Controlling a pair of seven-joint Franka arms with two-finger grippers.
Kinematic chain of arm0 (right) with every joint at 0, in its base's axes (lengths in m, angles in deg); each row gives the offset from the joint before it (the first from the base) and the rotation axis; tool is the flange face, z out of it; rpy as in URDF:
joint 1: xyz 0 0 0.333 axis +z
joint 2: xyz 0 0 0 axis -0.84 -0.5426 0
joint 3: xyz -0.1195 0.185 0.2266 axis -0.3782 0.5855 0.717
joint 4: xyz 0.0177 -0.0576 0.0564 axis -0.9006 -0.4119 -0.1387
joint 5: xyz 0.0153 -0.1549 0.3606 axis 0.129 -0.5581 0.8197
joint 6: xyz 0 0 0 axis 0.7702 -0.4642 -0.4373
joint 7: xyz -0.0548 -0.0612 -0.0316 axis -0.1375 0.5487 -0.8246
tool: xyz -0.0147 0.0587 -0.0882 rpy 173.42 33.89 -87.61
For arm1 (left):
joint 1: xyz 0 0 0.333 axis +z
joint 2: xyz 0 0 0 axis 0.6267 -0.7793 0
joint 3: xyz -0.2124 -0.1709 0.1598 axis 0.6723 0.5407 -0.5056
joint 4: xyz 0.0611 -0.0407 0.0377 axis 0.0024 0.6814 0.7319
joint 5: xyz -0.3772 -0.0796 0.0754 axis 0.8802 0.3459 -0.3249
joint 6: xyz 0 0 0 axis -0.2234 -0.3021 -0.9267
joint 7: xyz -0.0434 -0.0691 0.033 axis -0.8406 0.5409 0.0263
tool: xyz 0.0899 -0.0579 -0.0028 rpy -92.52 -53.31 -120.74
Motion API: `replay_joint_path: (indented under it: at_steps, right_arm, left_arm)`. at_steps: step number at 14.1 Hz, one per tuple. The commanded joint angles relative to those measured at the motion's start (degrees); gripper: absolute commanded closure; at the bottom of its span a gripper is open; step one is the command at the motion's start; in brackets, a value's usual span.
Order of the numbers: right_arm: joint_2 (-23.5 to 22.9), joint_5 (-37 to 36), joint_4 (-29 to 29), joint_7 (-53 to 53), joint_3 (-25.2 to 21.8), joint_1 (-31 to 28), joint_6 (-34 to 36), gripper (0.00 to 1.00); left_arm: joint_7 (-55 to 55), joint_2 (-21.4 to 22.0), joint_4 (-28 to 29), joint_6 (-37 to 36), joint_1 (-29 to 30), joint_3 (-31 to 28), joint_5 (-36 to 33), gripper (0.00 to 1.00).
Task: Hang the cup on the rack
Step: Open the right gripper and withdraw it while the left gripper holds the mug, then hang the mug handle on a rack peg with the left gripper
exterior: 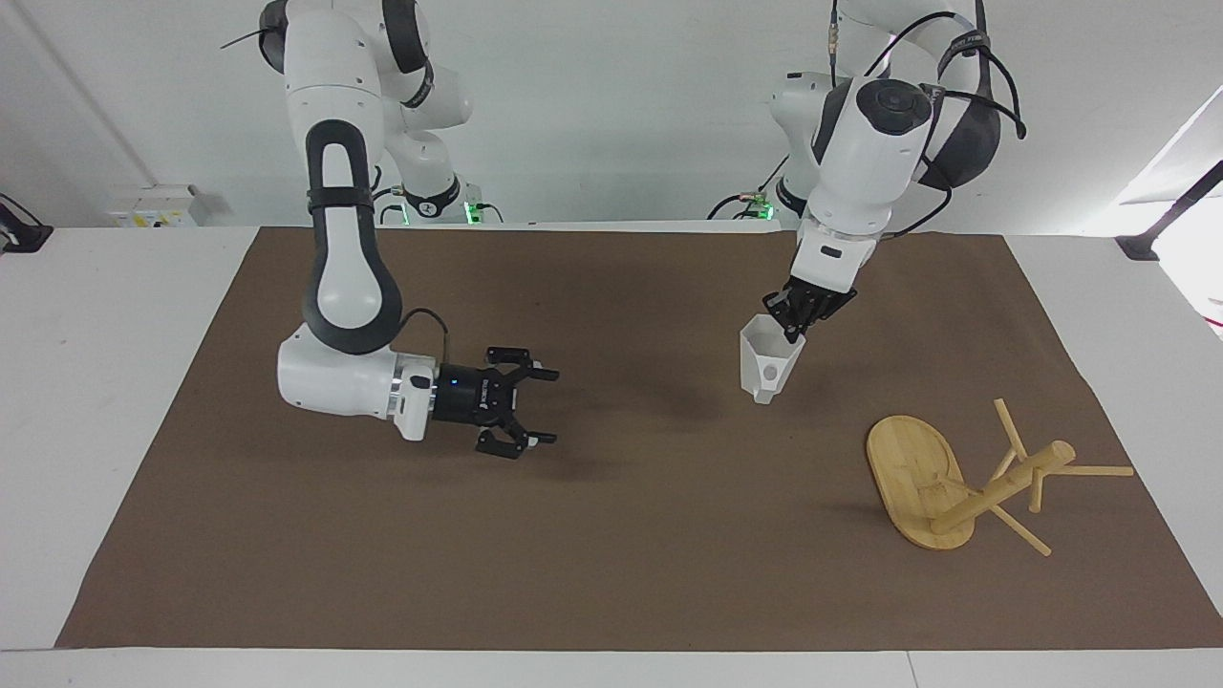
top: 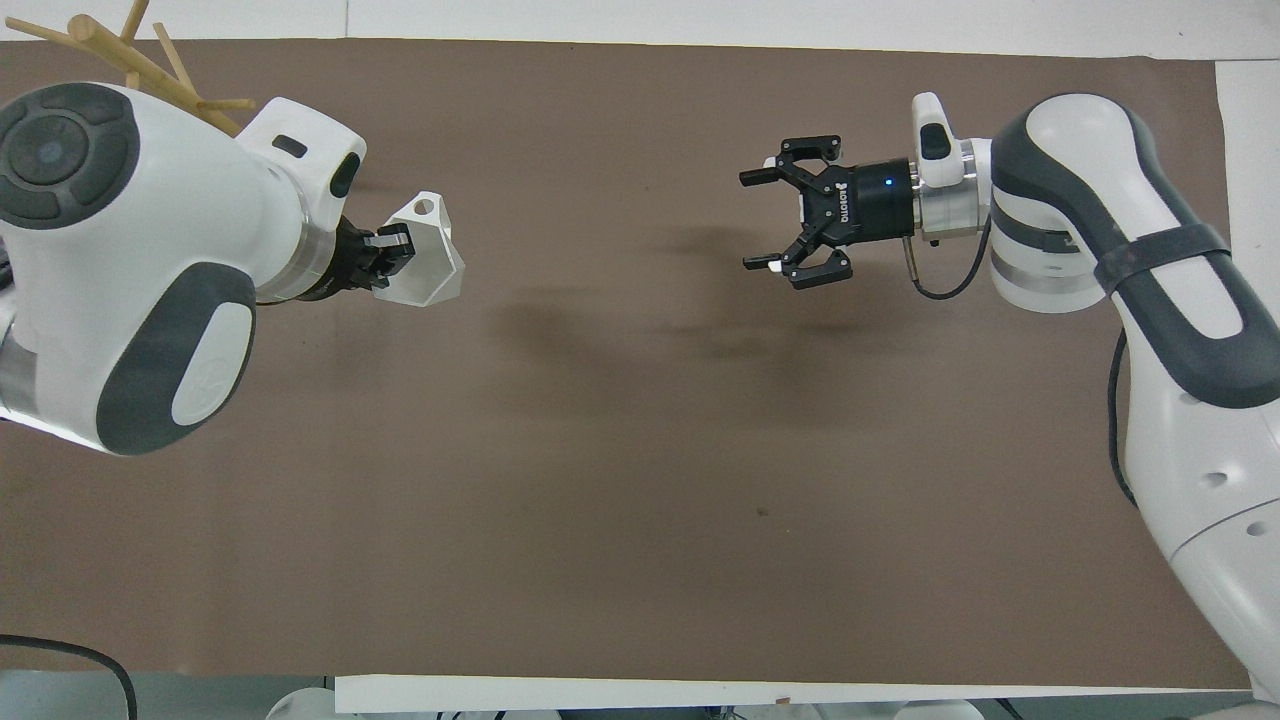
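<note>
The small white faceted cup (exterior: pixel 767 364) hangs above the brown mat, gripped at its rim by my left gripper (exterior: pixel 797 316), which is shut on it; it also shows in the overhead view (top: pixel 428 252) at the left gripper (top: pixel 386 251). The bamboo rack (exterior: pixel 915 475) stands upright on the mat, farther from the robots than the cup, toward the left arm's end; only its post and pegs (top: pixel 150 72) show in the overhead view. My right gripper (exterior: pixel 535 408) (top: pixel 762 221) is open and empty, low over the mat toward the right arm's end.
A brown mat (exterior: pixel 611 583) covers most of the white table (exterior: pixel 96 401). The rack's pegs stick out toward the mat's edge at the left arm's end. A black stand (exterior: pixel 1161 225) sits at the table corner there.
</note>
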Motion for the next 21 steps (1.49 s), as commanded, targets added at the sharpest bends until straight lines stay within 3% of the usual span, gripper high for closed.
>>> replay_joint_path:
  at_steps: [1, 5, 7, 10, 12, 14, 16, 18, 21]
  right_arm:
    - [5.18, -13.18, 0.34, 8.18, 0.35, -2.59, 0.58, 0.0]
    - [14.76, -45.08, 0.52, 24.89, 0.26, -3.56, 3.82, 0.0]
    - [17.31, -51.27, 1.75, 30.78, 0.26, -5.23, 7.07, 0.0]
    - [18.38, -62.42, 9.54, 41.92, 0.52, -5.24, 14.61, 0.0]
    - [18.38, -63.69, 13.61, 58.67, 0.7, -5.06, 19.9, 0.0]
    - [19.69, -64.21, 13.97, 70.49, 0.96, -4.36, 21.93, 0.0]
    - [21.44, -65.09, 13.97, 77.88, -1.65, -1.55, 25.16, 0.0]
    - [25.99, -66.23, 13.19, 85.61, -2.55, -1.63, 26.51, 0.0]
    - [28.65, -71.24, 12.22, 92.06, -2.9, -0.67, 30.02, 0.0]
  left_arm:
    - [0.48, 2.49, 4.39, 9.31, 3.53, -0.17, 0.14, 1.0]
    - [-0.48, 8.9, 19.4, 28.72, 6.7, -0.08, 0.76, 1.0]
    - [-0.66, 11.1, 26.96, 40.59, 7.39, -0.17, 1.46, 1.0]
    - [-3.64, 12.26, 30.59, 44.75, 7.75, -0.26, 2.33, 1.0]
    - [-3.56, 12.26, 36.02, 59.29, 7.23, -0.26, 3.92, 1.0]
    - [-3.47, 11.03, 37.63, 65.49, 7.05, -0.26, 4.01, 1.0]
    - [-3.3, 8.23, 37.98, 72.43, 7.31, -0.26, 4.36, 1.0]
    - [-3.3, 5.76, 36.76, 73.16, 8.45, -0.26, 4.71, 1.0]
    - [-3.21, 3.48, 35.79, 73.16, 9.51, 0.01, 9.26, 1.0]
